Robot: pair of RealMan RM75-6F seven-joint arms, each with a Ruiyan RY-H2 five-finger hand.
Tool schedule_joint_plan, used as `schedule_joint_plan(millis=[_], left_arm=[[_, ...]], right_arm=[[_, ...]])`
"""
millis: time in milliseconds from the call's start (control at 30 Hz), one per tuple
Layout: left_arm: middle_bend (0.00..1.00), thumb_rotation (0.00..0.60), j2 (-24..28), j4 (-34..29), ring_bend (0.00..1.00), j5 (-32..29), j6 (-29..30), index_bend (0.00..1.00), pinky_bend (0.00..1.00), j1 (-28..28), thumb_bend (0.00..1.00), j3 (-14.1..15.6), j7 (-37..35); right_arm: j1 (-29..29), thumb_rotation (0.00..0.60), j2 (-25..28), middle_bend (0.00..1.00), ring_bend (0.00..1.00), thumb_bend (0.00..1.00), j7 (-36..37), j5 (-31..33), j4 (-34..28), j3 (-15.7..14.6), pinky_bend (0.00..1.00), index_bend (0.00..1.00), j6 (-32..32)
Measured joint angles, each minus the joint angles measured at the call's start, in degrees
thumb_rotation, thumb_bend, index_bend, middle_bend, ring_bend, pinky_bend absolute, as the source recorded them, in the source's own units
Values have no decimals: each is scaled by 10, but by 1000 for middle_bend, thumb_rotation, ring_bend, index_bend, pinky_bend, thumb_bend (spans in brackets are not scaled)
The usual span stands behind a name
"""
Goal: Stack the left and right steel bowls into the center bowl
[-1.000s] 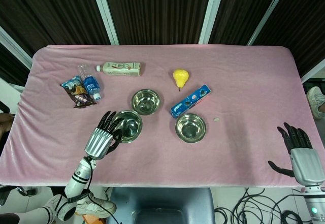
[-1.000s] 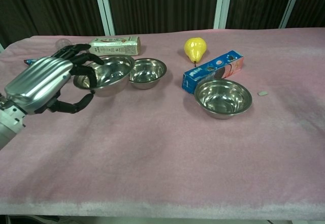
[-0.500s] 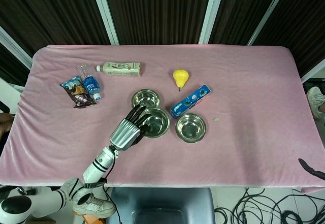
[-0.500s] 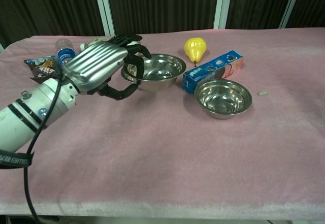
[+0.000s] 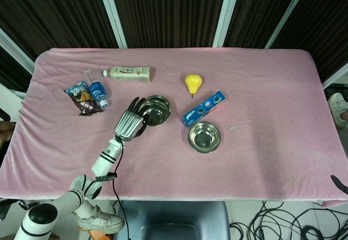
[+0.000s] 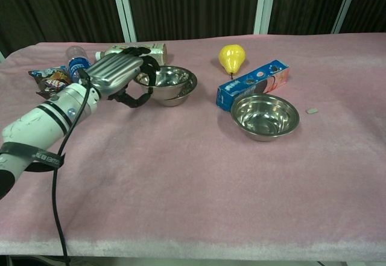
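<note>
The left bowl (image 6: 161, 79) now sits nested in the center bowl (image 6: 175, 100), near the table (image 5: 261, 87) middle. Release cleanly: open the fingers outward toward nine o'clock, without tipping the stack. The left robot hand (image 6: 120, 76) grips the bowl's left rim, fingers curled over it, forearm stretched low. Right bowl (image 6: 265, 116) waits at four o'clock.

Left hand (image 6: 117, 73) forward over table, fingers (image 6: 146, 63) curled.

Pink-clothed table (image 5: 272, 142), dark slatted wall panels (image 5: 163, 11), white posts (image 5: 111, 11)
</note>
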Motion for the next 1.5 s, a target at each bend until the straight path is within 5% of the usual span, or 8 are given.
schedule_joint_plan(millis=[200, 267, 633, 867, 1033, 1200, 1500], left_arm=[[169, 600, -12, 21, 10, -17, -12, 69, 60, -5, 400, 5, -8], [162, 600, -11, 17, 9, -18, -7, 4, 60, -4, 398, 5, -8], [87, 600, 38, -72, 0, -22, 21, 0, 60, 24, 394, 21, 27], [82, 600, 164, -250, 0, -28, 89, 0, 59, 114, 393, 49, 123], [82, 600, 259, -342, 0, -33, 174, 0, 60, 205, 392, 73, 158], [82, 600, 295, -360, 0, -31, 236, 0, 60, 265, 392, 91, 146], [82, 600, 305, -347, 0, -39, 249, 0, 59, 298, 391, 88, 102]], right_arm=[[1, 600, -1, 0, 0, 278, -5, -1, -3, 2, 0, 0, -4], [2, 600, -1, 0, 0, 278, -7, -2, -3, 1, 0, 0, -6], [11, 600, -6, 0, 0, 278, -31, -13, -6, 0, 0, 0, -21], [66, 600, -33, 0, 0, 278, -113, -38, -5, -4, 0, 23, -103], [142, 600, -75, 0, 0, 279, -196, -56, -3, 2, 0, 172, -200], [224, 600, -136, 0, 0, 287, -261, -50, 13, 17, 0, 296, -309], [346, 600, -260, 0, 0, 354, -276, -16, 110, 36, 0, 460, -441]])
